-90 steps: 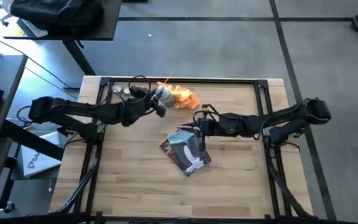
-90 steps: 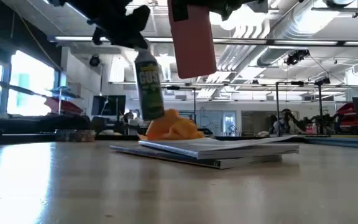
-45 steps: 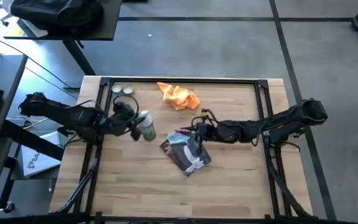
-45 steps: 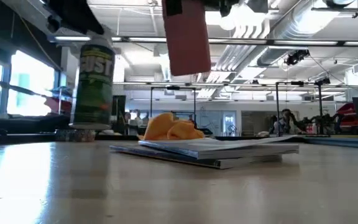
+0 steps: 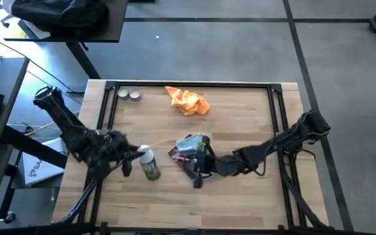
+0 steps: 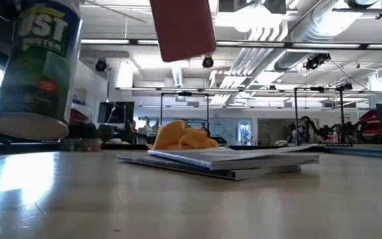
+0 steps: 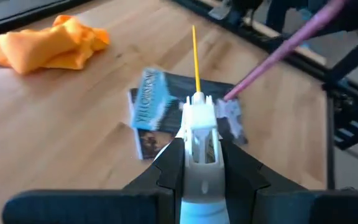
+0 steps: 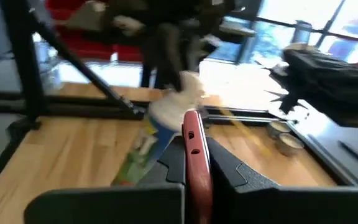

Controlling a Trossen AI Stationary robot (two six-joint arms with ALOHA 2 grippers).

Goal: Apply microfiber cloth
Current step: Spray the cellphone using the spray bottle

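Observation:
The orange-yellow microfiber cloth (image 5: 188, 101) (image 6: 178, 136) (image 7: 48, 46) lies crumpled on the table near the far edge, touched by no gripper. The blue-grey printed packet (image 5: 187, 147) (image 6: 224, 159) (image 7: 160, 106) lies flat mid-table. My left gripper (image 5: 130, 156) (image 7: 197, 162) is at the near left, shut on a green spray can (image 5: 150, 164) (image 6: 35, 66) with a white nozzle and a yellow straw (image 7: 194, 56). My right gripper (image 5: 201, 167) (image 8: 194, 165) is over the packet's near end, shut on a pink-red phone (image 6: 181, 30) (image 8: 194, 149). My left gripper pinches the can's top end between its two fingers (image 7: 166, 165), one on each side just below the white nozzle (image 7: 197, 121). The can hangs clear of the table, nearly upright and slightly tilted, its base (image 6: 25, 126) free. My right gripper pinches the phone between its two fingers (image 8: 229, 168), one on each flat face; the phone's thin edge (image 8: 191, 134) faces the wrist camera. The phone is lifted clear above the packet, with its lower end (image 6: 181, 53) hanging free.
Two small round tins (image 5: 128, 94) (image 8: 284, 140) sit at the far left corner. Dark metal rails (image 5: 188, 83) frame the tabletop. Bare wood (image 5: 253, 196) lies to the near right.
My left gripper has carried the spray can from beside the cloth toward the table's near left, keeping it off the table. My right gripper has moved toward the near edge with the phone, over the packet's near end. Cloth and packet have stayed put.

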